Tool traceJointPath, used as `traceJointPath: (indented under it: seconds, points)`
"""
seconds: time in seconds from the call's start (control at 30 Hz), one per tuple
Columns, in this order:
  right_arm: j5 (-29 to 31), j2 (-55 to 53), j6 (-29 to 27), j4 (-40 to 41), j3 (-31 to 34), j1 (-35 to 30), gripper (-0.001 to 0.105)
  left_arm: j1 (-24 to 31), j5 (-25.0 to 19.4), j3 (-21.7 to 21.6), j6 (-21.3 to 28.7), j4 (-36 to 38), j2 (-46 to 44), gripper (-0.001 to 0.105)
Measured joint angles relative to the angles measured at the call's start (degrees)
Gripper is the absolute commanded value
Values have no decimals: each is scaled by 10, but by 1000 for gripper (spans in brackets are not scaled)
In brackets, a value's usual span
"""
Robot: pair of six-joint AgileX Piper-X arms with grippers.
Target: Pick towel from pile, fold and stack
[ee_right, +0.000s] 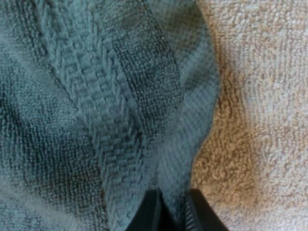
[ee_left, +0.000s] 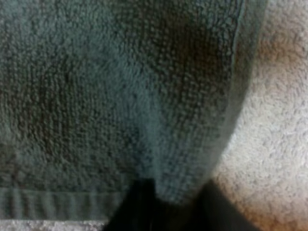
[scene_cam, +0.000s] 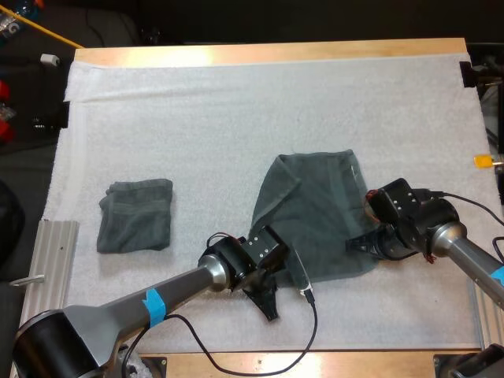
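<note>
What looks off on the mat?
The spread towel isn't flat: its left side is folded over on itself, leaving a diagonal ridge. The left gripper and right gripper each pinch a near corner. The folded towel looks fine.

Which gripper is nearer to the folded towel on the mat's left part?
Left. The left gripper grips the spread towel at its near left edge, to the right of the folded towel; the right gripper grips the spread towel's right edge, farther off.
</note>
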Motion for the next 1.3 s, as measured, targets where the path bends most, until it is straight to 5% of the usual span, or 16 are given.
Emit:
traceJointPath:
  seconds: [0.4, 0.9, 1.3]
  points:
    - [0, -77, 1, -1, 1, 0, 0, 0, -2, -25, -3, 52, -67, 0]
    - [-14, -297, 33, 117, -103, 0, 0, 0, -39, -166, -11, 213, -254, 0]
    - [-87, -338, 71, 228, -225, 0, 0, 0, -40, -306, -35, 335, -290, 0]
